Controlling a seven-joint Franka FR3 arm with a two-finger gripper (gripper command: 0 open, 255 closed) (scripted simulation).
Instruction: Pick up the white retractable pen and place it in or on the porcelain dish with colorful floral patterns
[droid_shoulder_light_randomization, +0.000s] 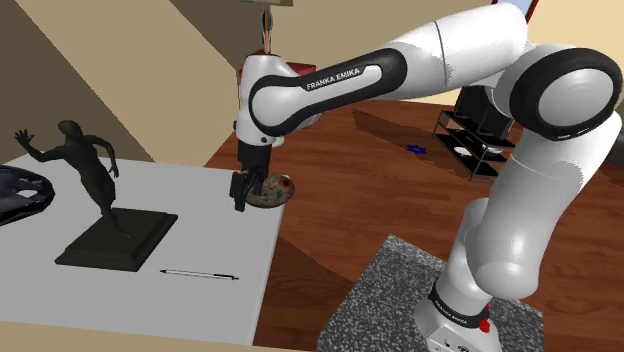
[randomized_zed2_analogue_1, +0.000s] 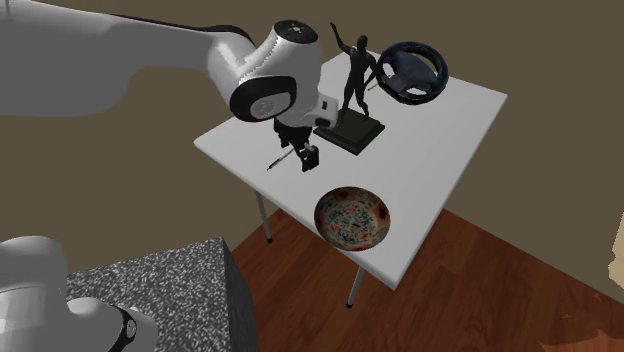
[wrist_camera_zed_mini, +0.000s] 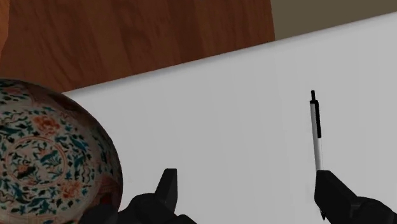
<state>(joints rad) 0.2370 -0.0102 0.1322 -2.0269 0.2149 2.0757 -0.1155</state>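
Claw (droid_shoulder_light_randomization: 240, 203) over table (droid_shoulder_light_randomization: 190, 195) near dish (droid_shoulder_light_randomization: 275, 190); pen (droid_shoulder_light_randomization: 200, 274) beside statue (droid_shoulder_light_randomization: 92, 172).

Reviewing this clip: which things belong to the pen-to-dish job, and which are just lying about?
Job:
- slim white retractable pen with black clip
- round dish with colourful floral pattern
- black two-finger gripper, open

Lying about:
- dark figurine on a square base
- dark steering wheel

In the wrist view the patterned dish (wrist_camera_zed_mini: 44, 153) runs off the picture's edge, and the pen (wrist_camera_zed_mini: 315, 137) has its near end hidden behind one finger (wrist_camera_zed_mini: 337, 194) of the tool (wrist_camera_zed_mini: 248, 178). In the shoulder view the tool covers the dish's left part, and the frame's left edge cuts the dark steering wheel (droid_shoulder_light_randomization: 20, 192).
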